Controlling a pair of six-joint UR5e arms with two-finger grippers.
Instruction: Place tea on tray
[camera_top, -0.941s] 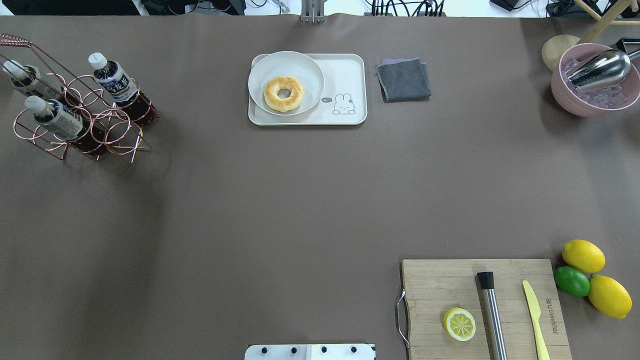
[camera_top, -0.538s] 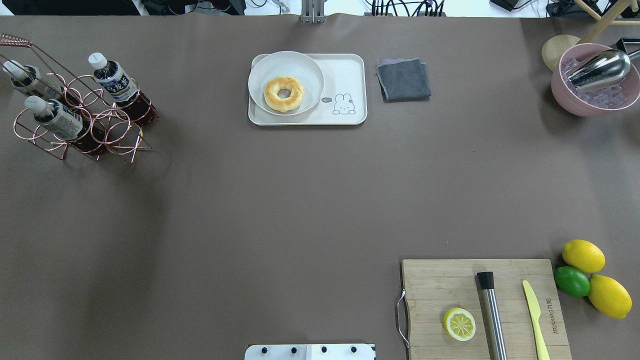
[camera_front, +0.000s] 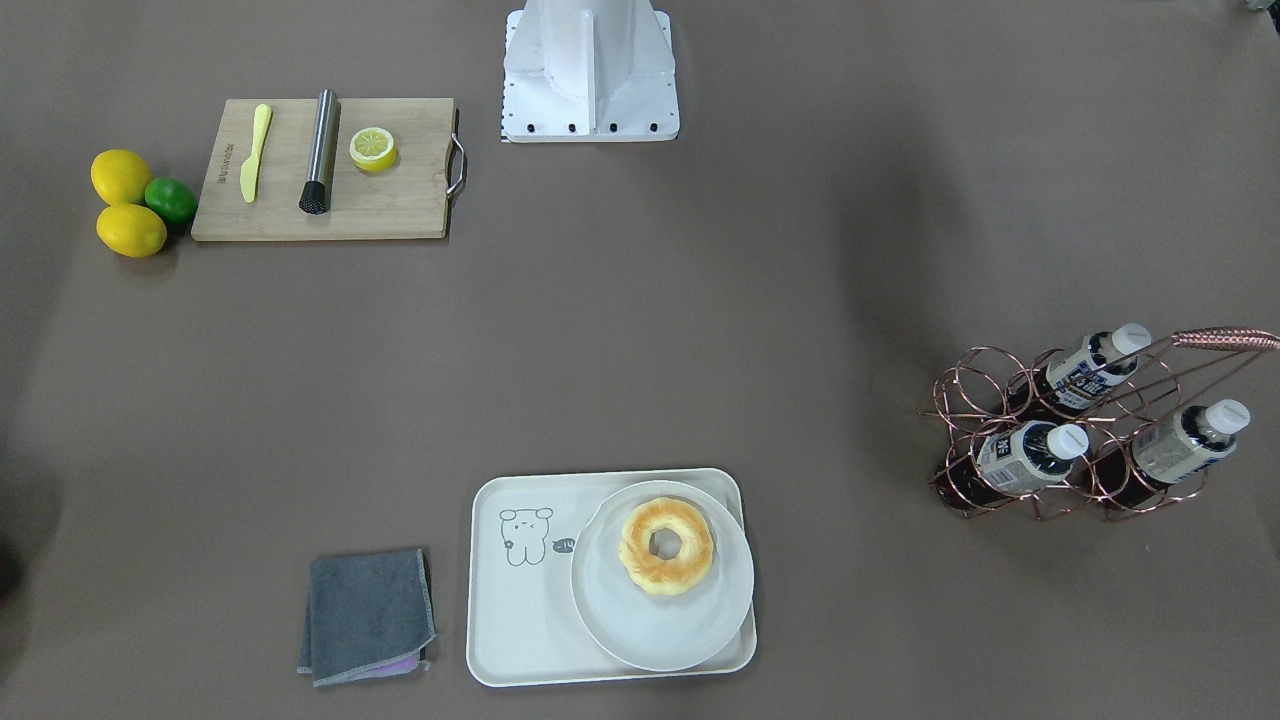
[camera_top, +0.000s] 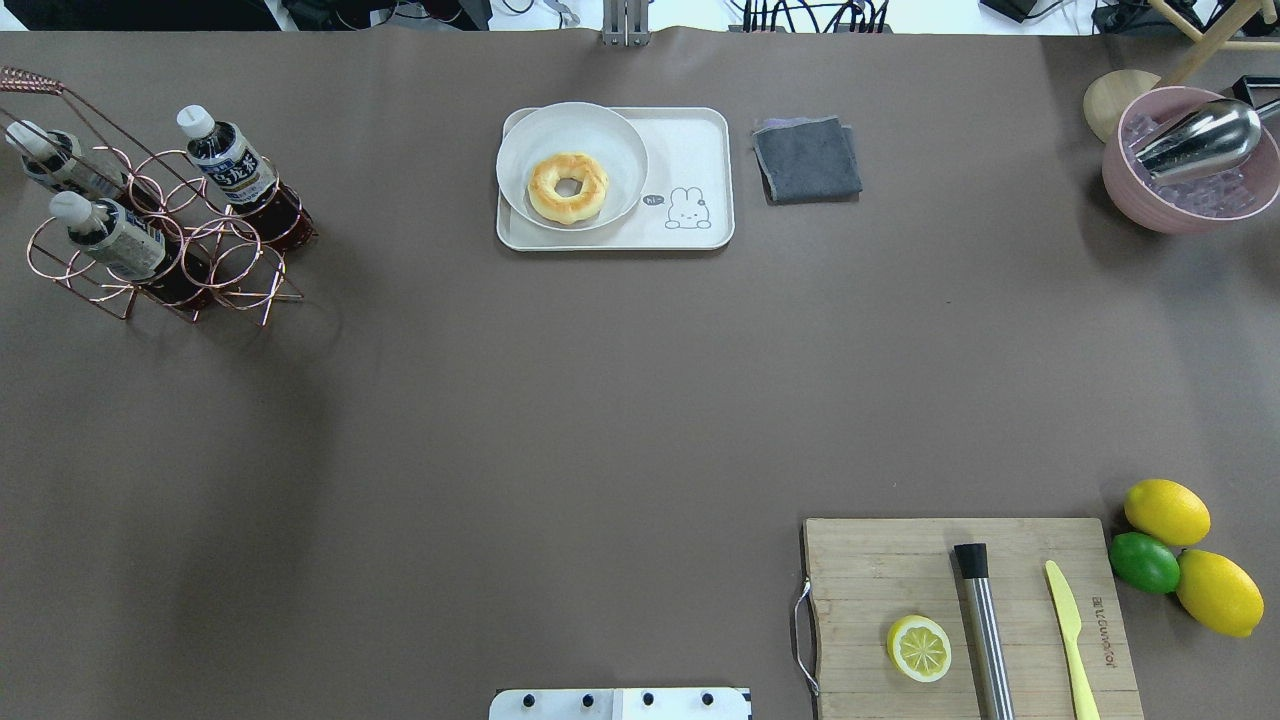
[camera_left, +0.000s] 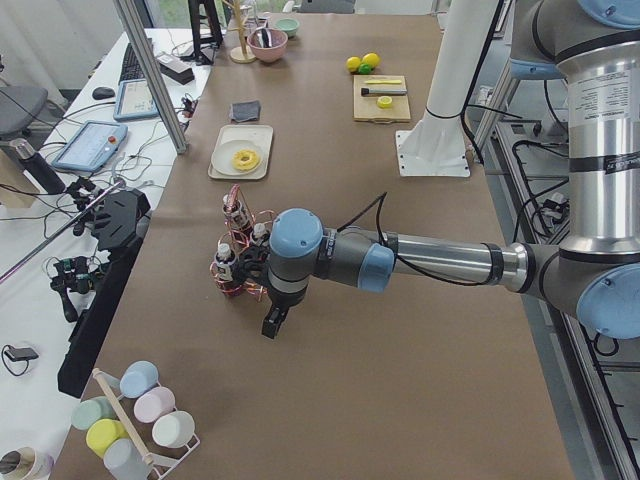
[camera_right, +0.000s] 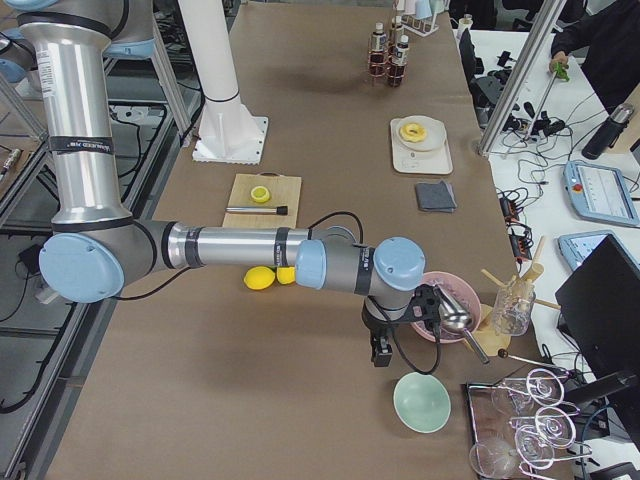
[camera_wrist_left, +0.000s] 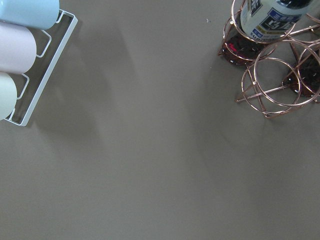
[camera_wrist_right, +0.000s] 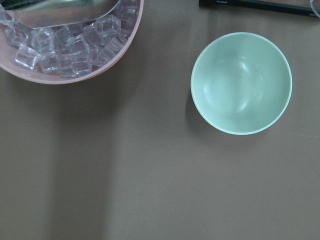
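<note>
Fingers: left gripper (camera_left: 272, 325) and right gripper (camera_right: 380, 352) show only in the side views; cannot tell wide or narrow.
Change: none overhead since a moment ago; likely pickup not begun.
Tea (camera_top: 228, 160): leaning in copper rack (camera_front: 1225, 338), well apart from tray.
Tray (camera_top: 700, 140): far centre, plate (camera_top: 540, 130) on one half, bear half bare.
Views: no arms overhead; left side view puts left gripper near rack.
</note>
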